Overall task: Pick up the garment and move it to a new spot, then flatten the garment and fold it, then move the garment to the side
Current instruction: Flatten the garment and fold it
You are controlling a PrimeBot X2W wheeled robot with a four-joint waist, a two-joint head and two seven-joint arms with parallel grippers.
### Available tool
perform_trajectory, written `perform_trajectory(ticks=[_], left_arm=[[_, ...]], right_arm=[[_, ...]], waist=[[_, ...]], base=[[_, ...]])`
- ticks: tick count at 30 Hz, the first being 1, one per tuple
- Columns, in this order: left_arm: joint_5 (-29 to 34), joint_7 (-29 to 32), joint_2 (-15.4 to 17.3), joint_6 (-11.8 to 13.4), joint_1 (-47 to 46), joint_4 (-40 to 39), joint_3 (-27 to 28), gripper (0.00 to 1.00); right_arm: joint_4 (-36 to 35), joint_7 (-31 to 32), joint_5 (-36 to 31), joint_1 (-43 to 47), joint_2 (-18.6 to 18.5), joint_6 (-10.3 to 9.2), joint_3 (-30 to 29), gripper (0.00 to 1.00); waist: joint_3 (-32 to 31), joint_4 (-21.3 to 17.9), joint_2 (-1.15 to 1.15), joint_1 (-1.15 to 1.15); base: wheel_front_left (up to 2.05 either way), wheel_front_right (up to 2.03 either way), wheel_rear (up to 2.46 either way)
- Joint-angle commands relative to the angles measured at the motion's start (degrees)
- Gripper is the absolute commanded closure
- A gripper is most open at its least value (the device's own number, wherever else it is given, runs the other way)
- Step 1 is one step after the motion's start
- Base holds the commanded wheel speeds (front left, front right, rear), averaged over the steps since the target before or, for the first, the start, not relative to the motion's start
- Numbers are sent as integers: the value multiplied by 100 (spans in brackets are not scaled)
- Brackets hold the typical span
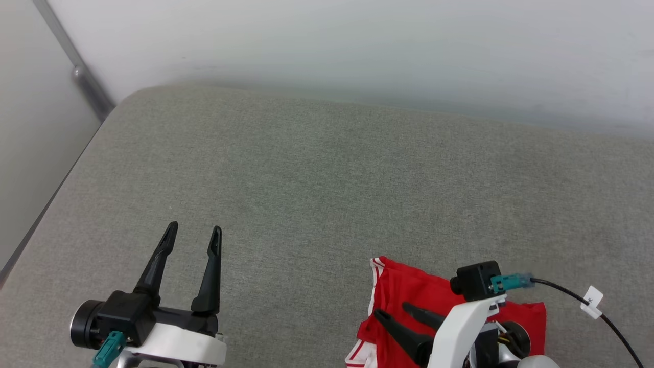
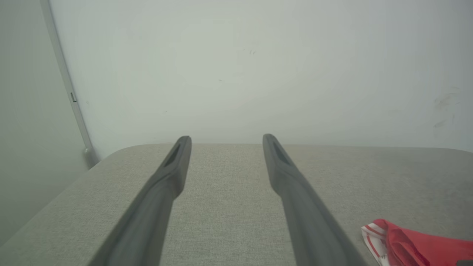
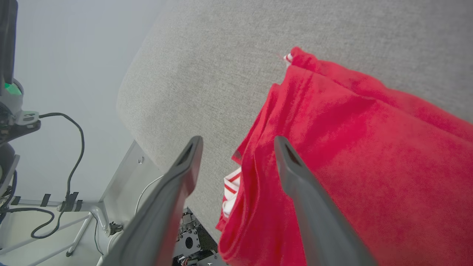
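Red cloth garment with red-and-white striped trim [image 1: 409, 291] seems already folded and set aside, so little looks left to do. At left, the left gripper [image 1: 194, 227] hovers, fingers spread, over the grey fabric tabletop [image 1: 327, 179]. At near right, the right gripper [image 1: 392, 308] stands parted over the bundle. Its striped edge faces left and runs near to far; the arm hides its long axis.

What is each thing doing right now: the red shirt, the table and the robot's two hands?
red shirt: folded into a bundle, lying at the table's near right edge, not held.
left hand: open and empty, over bare table top.
right hand: open, over the shirt's edge, gripping nothing.
table: grey cloth top, carrying the shirt.
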Motion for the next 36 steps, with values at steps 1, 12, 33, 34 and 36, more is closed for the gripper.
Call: perform_trajectory(ticks=[1, 12, 33, 34, 36], left_arm=[[-3, -14, 7, -6, -30, 24, 13, 0], [-12, -14, 4, -6, -51, -14, 37, 0], [26, -14, -82, -6, -119, 15, -120, 0], [30, -14, -83, -6, -116, 20, -131, 0], [18, -14, -86, -6, -91, 30, -148, 0]], right_arm=[[-149, 40, -76, -127, -2, -1, 71, 0], [-1113, -461, -2045, -947, -484, -2, -586, 0], [-1746, -3146, -2680, 522, -687, -2, -2838, 0], [-1754, -3247, -2683, 582, -611, -2, -2854, 0], [-1767, -3416, -2659, 689, -480, -1, -2871, 0]], waist=[[-26, -46, 0, 0], [-95, -452, 0, 0], [15, -651, 0, 0], [8, -643, 0, 0], [-16, -634, 0, 0]], base=[[0, 0, 0], [0, 0, 0], [0, 0, 0], [0, 0, 0], [0, 0, 0]])
